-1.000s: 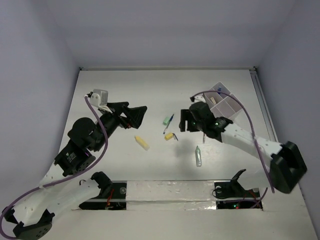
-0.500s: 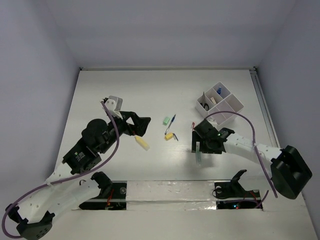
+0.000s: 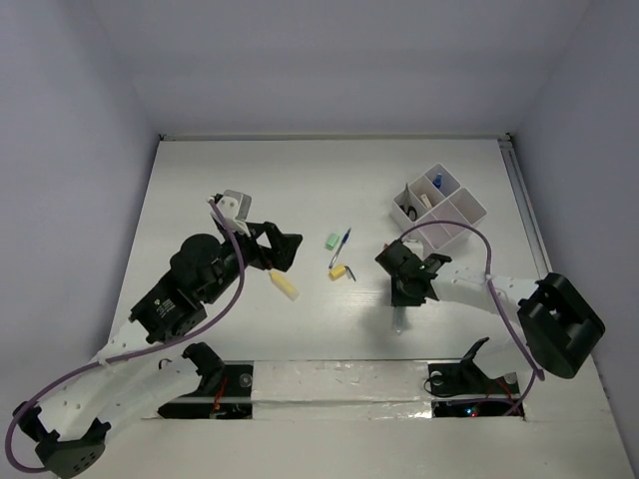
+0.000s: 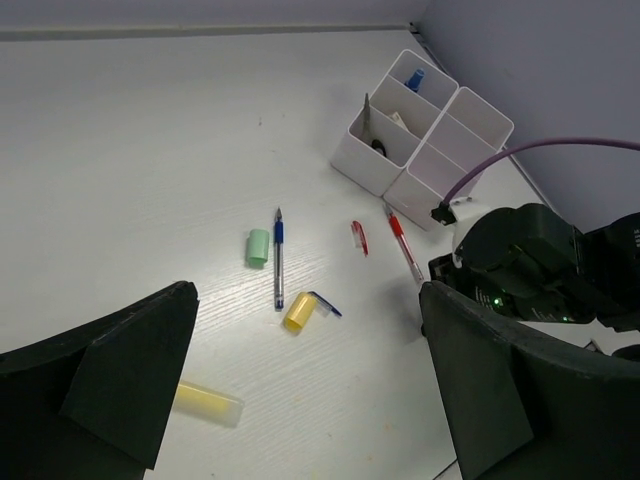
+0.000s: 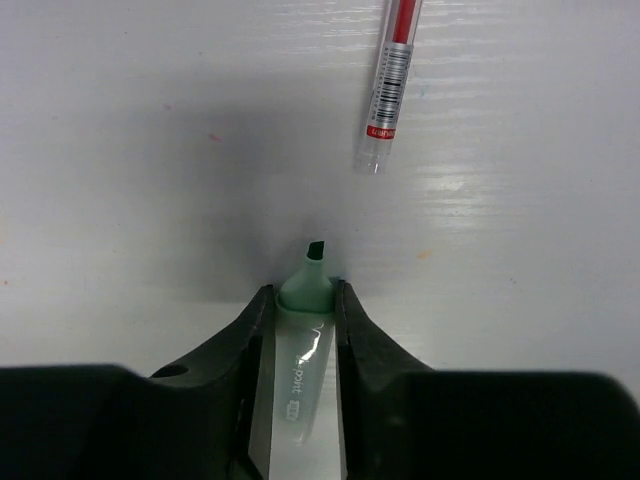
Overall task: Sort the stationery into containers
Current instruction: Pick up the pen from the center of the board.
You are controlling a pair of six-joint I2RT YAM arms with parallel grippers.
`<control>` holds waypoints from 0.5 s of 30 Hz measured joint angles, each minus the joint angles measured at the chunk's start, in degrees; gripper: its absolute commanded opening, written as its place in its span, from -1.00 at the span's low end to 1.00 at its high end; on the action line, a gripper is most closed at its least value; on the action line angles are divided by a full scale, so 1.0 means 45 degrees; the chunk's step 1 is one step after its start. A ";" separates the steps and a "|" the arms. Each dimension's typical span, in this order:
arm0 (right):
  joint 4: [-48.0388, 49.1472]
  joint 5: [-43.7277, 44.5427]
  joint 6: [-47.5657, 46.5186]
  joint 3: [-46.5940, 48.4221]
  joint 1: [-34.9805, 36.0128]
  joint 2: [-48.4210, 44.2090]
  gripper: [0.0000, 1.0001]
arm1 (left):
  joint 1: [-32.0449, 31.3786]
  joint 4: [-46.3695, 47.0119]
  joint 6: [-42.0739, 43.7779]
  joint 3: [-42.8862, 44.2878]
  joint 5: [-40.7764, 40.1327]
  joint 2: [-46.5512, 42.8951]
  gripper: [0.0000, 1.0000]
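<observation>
Lower centre: right fingers (image 5: 225, 350) pinch the green marker (image 5: 303, 300) flat on the table (image 5: 150, 120), apparently for lifting; left fingers (image 4: 110, 380) gape, empty.

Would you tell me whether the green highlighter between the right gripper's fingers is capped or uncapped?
Uncapped: the green highlighter shows a bare chisel tip poking past the right gripper.

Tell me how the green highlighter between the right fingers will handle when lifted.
The green highlighter is probably stiff and light: short translucent plastic. Its glossy body may slip or swivel, since the right fingers grip only its sides. Its uncapped tip could smear.
</observation>
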 measured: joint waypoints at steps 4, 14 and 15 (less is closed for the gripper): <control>0.0097 0.0107 0.0189 0.0029 0.0267 0.0034 -1.00 | 0.0000 -0.0039 -0.0010 -0.0010 0.0063 0.0209 0.76; 0.0005 0.0520 0.0015 0.0884 0.0908 -0.1598 -1.00 | 0.0000 -0.0005 -0.0015 -0.0015 0.0811 0.0782 0.41; 0.0277 0.0549 -0.0117 0.1287 0.0962 -0.1860 -1.00 | 0.0000 0.0024 -0.0044 -0.0034 0.0967 0.0869 0.38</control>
